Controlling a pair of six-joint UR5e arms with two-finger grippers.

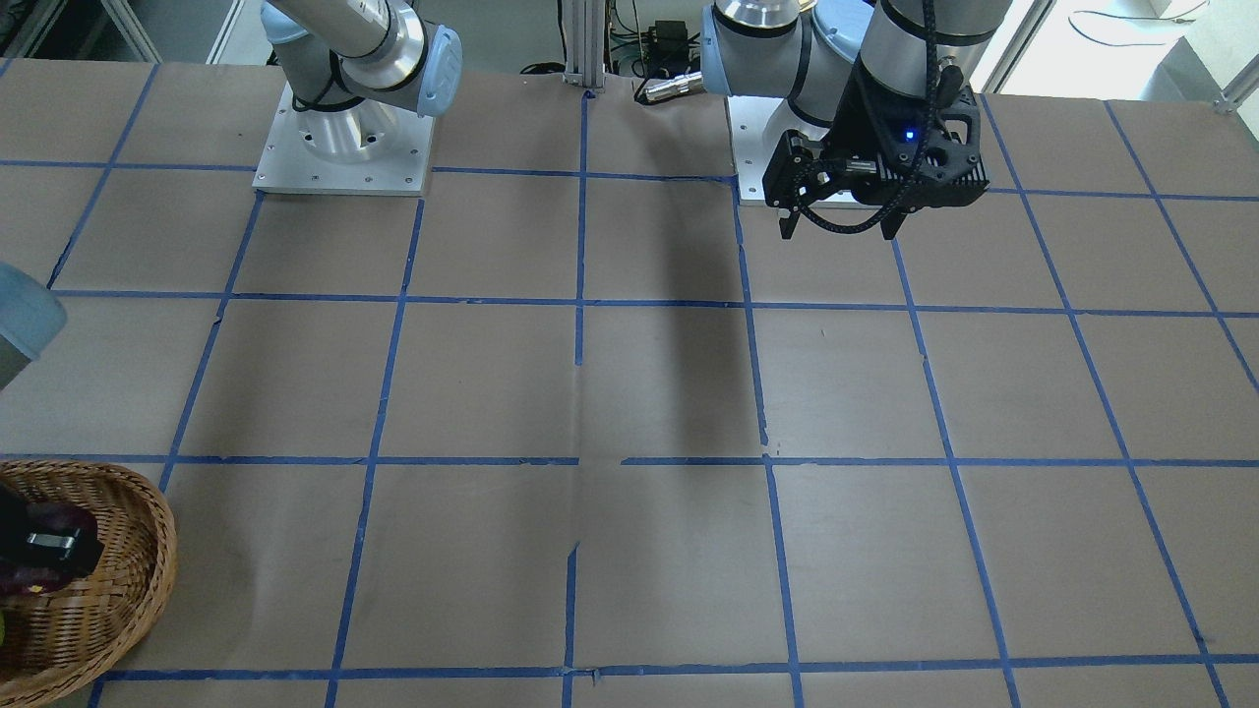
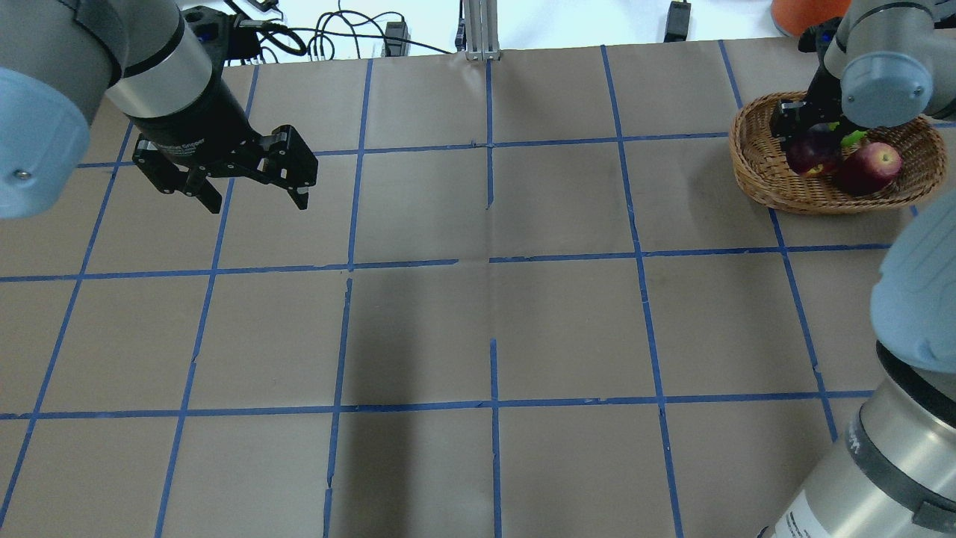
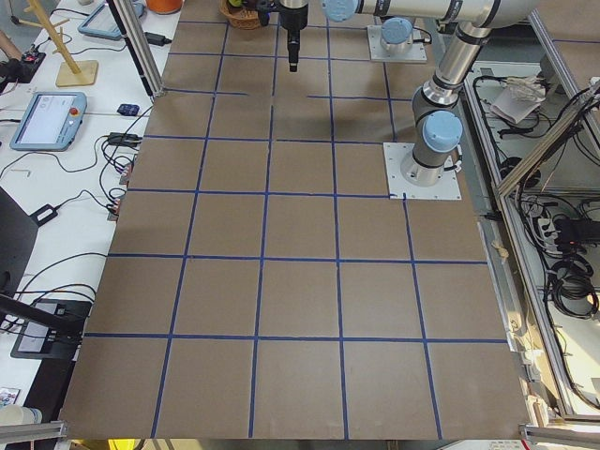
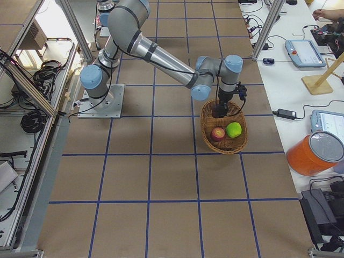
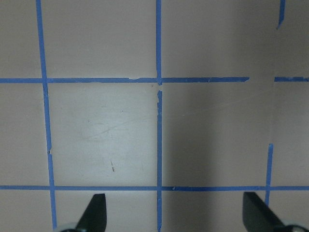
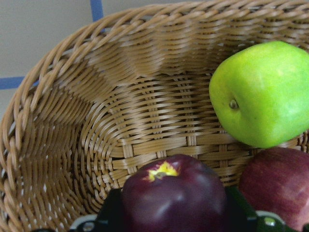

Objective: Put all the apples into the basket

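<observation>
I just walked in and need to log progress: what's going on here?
The right end effector is down inside the basket, its jaws opening to release the maroon apple. The green apple and the red apple already lie in the basket beside it. The left end effector hangs open above the table, holding nothing. I see no apple outside the basket, so this looks like the last one going in.

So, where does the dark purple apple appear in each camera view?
Front-facing: dark purple apple at bottom left edge, partly covered.
Overhead: apple top right, inside the basket.
Exterior left: too small to tell.
Exterior right: cannot make it out.
Left wrist: not in it.
Right wrist: apple bottom centre, between the jaws.
Shared landmark: the basket.
</observation>
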